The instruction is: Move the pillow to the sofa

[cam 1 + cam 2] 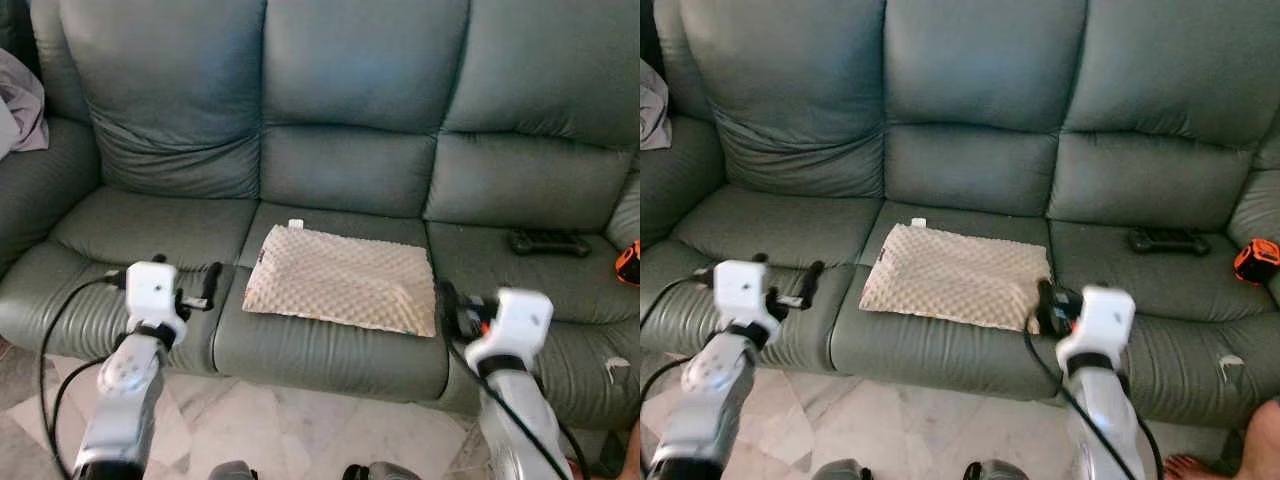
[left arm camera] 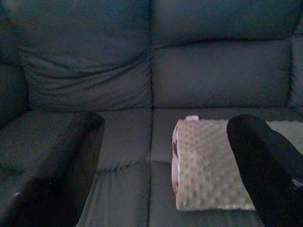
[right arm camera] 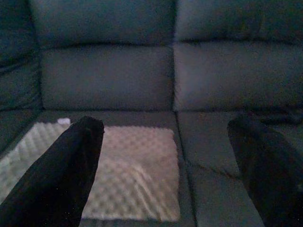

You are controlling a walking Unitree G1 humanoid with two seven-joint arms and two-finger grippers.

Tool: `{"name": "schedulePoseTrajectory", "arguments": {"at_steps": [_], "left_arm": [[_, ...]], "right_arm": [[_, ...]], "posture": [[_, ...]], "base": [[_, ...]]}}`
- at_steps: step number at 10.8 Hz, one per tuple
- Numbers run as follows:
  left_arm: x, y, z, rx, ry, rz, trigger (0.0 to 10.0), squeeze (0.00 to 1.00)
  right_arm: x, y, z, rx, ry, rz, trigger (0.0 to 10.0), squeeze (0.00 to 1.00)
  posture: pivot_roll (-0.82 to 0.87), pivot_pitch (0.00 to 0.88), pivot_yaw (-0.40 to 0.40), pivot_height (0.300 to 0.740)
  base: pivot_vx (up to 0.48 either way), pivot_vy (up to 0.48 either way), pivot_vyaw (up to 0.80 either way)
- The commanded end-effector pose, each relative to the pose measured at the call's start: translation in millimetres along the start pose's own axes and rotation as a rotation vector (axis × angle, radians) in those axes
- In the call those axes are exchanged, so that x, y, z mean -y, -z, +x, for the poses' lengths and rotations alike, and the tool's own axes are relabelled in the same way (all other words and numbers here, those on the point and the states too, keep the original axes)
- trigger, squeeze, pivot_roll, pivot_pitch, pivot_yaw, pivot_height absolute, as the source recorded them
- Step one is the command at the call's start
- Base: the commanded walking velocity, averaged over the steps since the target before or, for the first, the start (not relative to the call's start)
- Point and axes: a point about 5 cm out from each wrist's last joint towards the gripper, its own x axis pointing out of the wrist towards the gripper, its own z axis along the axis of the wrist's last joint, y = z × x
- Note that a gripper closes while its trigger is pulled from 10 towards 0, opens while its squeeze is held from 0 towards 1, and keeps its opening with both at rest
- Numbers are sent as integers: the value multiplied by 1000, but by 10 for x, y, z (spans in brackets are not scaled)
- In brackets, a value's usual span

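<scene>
The pillow lies flat on the sofa; the left gripper and right gripper hang beside it, fingers apart, holding nothing.

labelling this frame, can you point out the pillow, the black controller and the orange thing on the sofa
pillow (image 1: pixel 345 280), left eye view, middle of its dotted top
black controller (image 1: pixel 548 242), left eye view, its centre
orange thing (image 1: pixel 1257 260), right eye view, its orange body

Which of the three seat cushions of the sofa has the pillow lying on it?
The middle seat cushion: the beige dotted pillow lies flat on it. The seat on the robot's left is bare; the one on its right holds a black remote.
</scene>
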Motion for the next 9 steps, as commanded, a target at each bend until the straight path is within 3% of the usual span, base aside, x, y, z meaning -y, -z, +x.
{"name": "schedulePoseTrajectory", "arguments": {"at_steps": [1,9], "left_arm": [[-1,2,-26,-5,2,-7,10000,0],[24,6,-2,-15,13,-10,10000,0]], "right_arm": [[11,-32,-11,6,6,-7,10000,0],[-41,-57,53,-13,-15,-34,10000,0]], "posture": [[-48,0,-36,740],[-52,0,-35,740]], "base": [[0,0,0],[0,0,0]]}}
